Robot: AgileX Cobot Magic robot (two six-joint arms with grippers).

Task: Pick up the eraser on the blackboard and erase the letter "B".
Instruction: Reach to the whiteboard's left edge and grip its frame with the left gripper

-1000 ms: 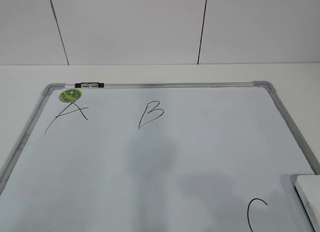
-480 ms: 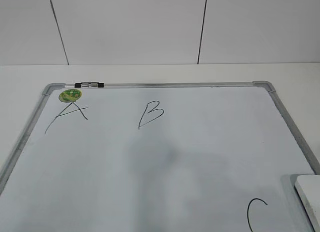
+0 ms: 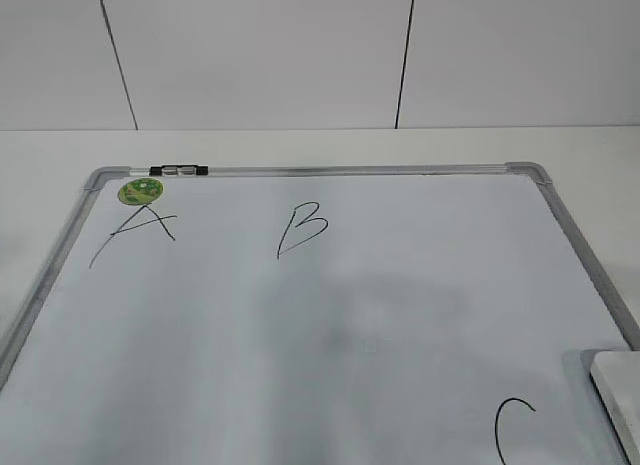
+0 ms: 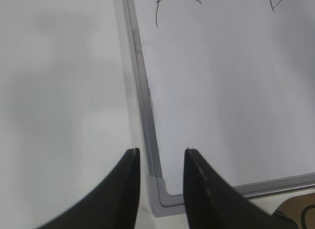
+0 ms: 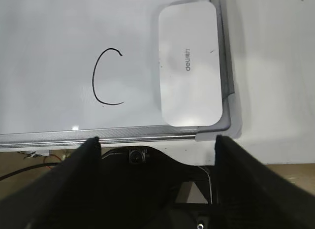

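The blackboard (image 3: 330, 315) is a white dry-erase board with a grey frame, lying flat on the table. The letter "B" (image 3: 301, 231) is drawn in black near its far middle. The eraser (image 5: 189, 62) is a white rounded block lying in the board's near right corner; only its edge shows in the exterior view (image 3: 618, 395). My right gripper (image 5: 157, 140) is open wide and empty, above the board's near edge, short of the eraser. My left gripper (image 4: 161, 152) is open and empty above the board's near left corner (image 4: 162, 199). Neither gripper shows in the exterior view.
A handwritten "A" (image 3: 135, 233) sits under a round green sticker (image 3: 141, 191) at the far left. A handwritten "C" (image 5: 106, 77) lies left of the eraser. A black-and-clear clip (image 3: 178, 170) sits on the far frame. White table surrounds the board.
The shadows on the middle of the board have shifted and spread to the right. The board, letters and eraser have not moved.
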